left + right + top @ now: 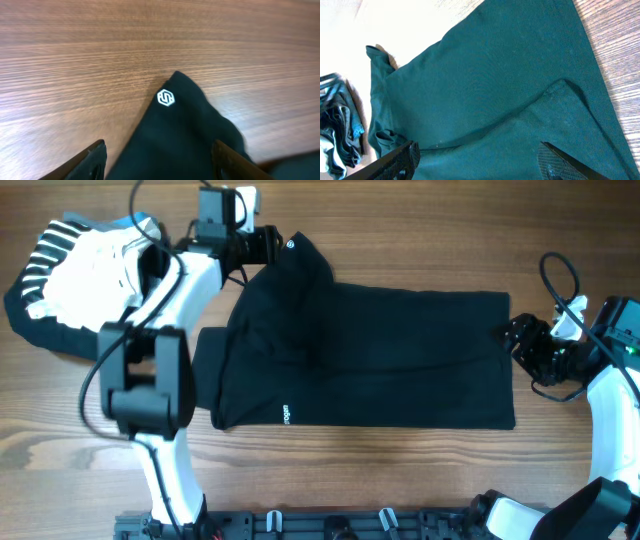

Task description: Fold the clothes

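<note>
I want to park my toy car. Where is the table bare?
Bare wood lies on the table beyond the black T-shirt, between the left gripper and the right gripper. Another bare strip runs along the shirt's near side. It is crowded at the far left, where the white garment and striped garment sit beside the left arm.

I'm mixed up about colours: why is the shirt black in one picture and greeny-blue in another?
Overhead view: the T-shirt reads plain black under even light. Right wrist view: the same cloth looks teal and the table beyond is washed to white, so that camera seems overexposed. Left wrist view: dark shirt, wood colour true.
</note>
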